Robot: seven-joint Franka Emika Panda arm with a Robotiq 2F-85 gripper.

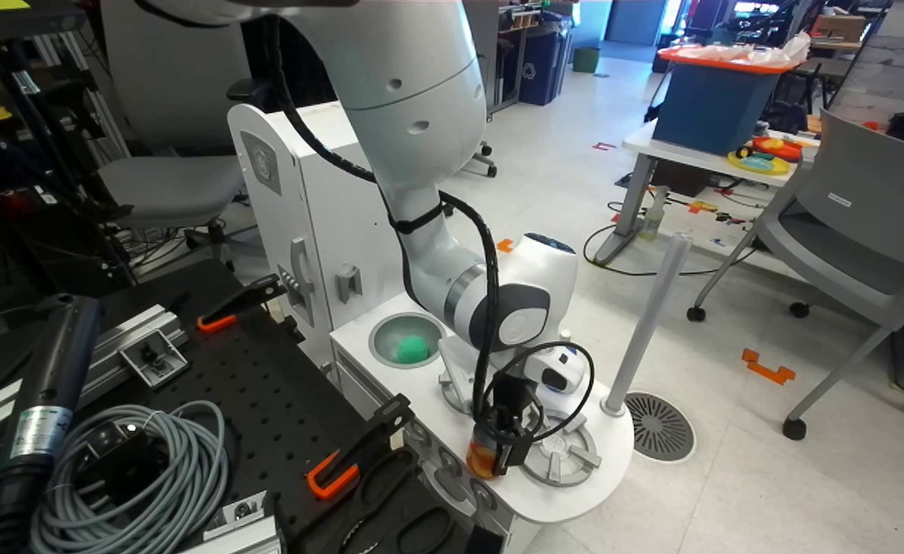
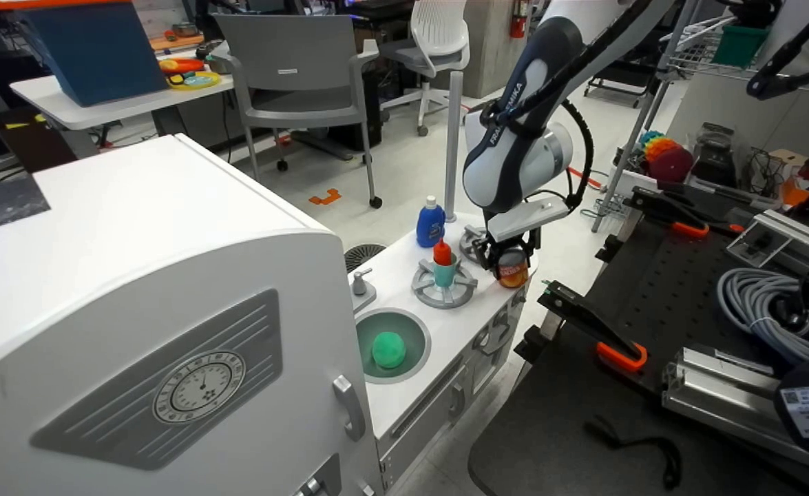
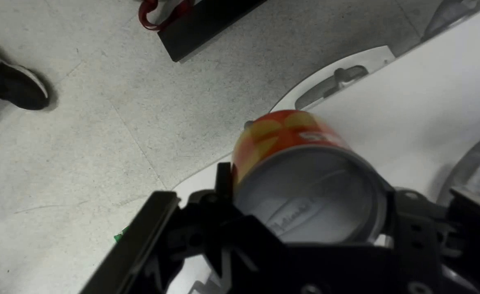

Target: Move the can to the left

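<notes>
The can has an orange-red and yellow label and a silver top. It shows in both exterior views (image 1: 482, 459) (image 2: 513, 272), near the counter's front edge, and large in the wrist view (image 3: 282, 130). My gripper (image 2: 512, 256) comes down over the can from above. In the wrist view, the black fingers (image 3: 307, 192) lie against both sides of the can, shut on it. In an exterior view, the gripper (image 1: 495, 450) partly hides the can. I cannot tell whether the can's base touches the counter.
The white toy-kitchen counter (image 2: 398, 408) holds a sink (image 2: 428, 337) with a green ball (image 2: 388, 349). A burner (image 2: 443, 297) bears a teal cup (image 2: 445, 275) with a red bottle (image 2: 442, 252). A blue bottle (image 2: 431, 224) and grey post (image 2: 453, 145) stand behind. A black table (image 1: 282, 385) is alongside.
</notes>
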